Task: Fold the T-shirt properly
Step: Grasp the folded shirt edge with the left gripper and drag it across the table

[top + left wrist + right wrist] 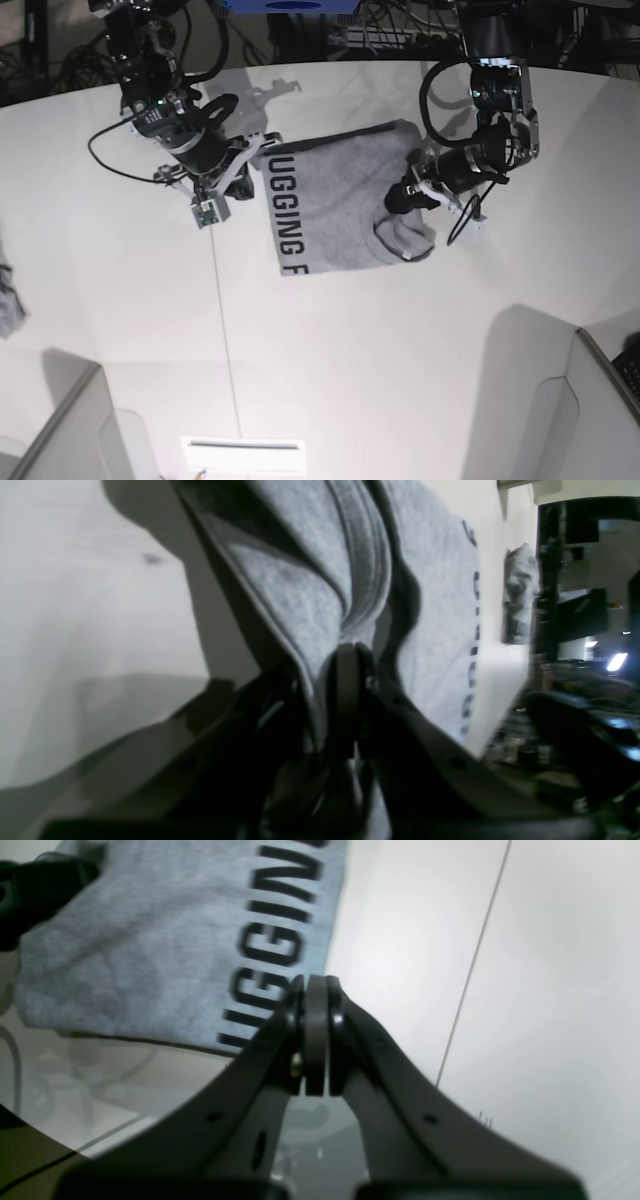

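Observation:
The heather-grey T-shirt lies on the white table, black block lettering up along its left side. My left gripper sits at the shirt's right edge, where the cloth is bunched into a fold. In the left wrist view, that gripper is shut on a raised ridge of the T-shirt. My right gripper hovers by the upper left corner. Seen from its own wrist, the right gripper has its pads pressed together with nothing between them, beside the lettered edge of the T-shirt.
A small grey cloth scrap lies at the table's far left edge, also visible as a grey cloth scrap. A thin seam runs down the table. Grey partitions stand at the front corners, and cables crowd the back.

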`<state>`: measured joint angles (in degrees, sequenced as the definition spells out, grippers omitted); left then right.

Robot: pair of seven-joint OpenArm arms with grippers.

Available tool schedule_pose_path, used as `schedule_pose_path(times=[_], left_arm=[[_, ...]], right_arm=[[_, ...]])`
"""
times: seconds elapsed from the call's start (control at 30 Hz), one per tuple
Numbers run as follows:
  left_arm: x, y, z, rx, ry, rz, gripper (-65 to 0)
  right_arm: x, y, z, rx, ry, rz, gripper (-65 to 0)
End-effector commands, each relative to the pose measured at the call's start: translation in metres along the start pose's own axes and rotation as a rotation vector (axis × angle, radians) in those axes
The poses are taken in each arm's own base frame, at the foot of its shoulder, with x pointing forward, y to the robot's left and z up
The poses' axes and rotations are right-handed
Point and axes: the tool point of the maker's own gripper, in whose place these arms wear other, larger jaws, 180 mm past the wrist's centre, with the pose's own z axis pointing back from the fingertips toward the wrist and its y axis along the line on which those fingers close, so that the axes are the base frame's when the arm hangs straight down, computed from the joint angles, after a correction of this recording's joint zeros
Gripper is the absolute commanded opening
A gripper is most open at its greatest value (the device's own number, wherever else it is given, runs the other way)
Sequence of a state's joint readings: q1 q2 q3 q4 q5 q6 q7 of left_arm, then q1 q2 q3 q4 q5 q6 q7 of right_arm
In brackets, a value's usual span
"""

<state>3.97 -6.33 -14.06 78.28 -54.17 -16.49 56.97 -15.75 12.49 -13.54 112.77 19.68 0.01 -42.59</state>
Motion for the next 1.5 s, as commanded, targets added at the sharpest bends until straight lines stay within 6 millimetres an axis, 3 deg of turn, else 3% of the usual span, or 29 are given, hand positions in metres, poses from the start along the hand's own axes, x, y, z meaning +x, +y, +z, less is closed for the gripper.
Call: schedule_pose_path(times=[0.0,0.2,0.5,0.7,0.93,1.13,1.27,1.47], left_arm=[[-0.001,0.007,0.003,0.042,0.036,-0.04,-65.0],[-0.011,-0.005,-0.009,0.066,0.198,-0.235,-65.0],[0.0,-0.015,-0.014,0.12,0.371,-0.562,-65.0],[0.013,-0.042,-0.026,0.126,0.47,-0.827,-65.0],[0.012,-0.066,-0.038,0.136,0.583,-1.102,-65.0],[0.017,-0.092,-0.046,0.166,0.538,-1.38,-65.0],[0.01,-0.113,-0.05,0.119,0.508,-1.536,-65.0],[-0.005,-0.123,-0.059,0.089,0.523,-1.757,-65.0]], right_arm=[[0.012,-0.001,0.003,0.004,-0.043,0.01,-65.0],[0.007,-0.005,0.005,-0.008,-0.033,-0.002,-65.0],[-0.018,-0.069,0.028,-0.2,-0.031,-0.206,-65.0],[-0.042,-0.092,0.043,-0.29,-0.014,-0.321,-65.0],[-0.071,-0.096,0.054,-0.332,0.033,-0.387,-65.0],[-0.09,-0.105,0.066,-0.386,0.052,-0.45,-65.0],[-0.095,-0.101,0.067,-0.381,0.065,-0.453,-65.0],[-0.097,-0.094,0.064,-0.371,0.067,-0.48,-65.0]])
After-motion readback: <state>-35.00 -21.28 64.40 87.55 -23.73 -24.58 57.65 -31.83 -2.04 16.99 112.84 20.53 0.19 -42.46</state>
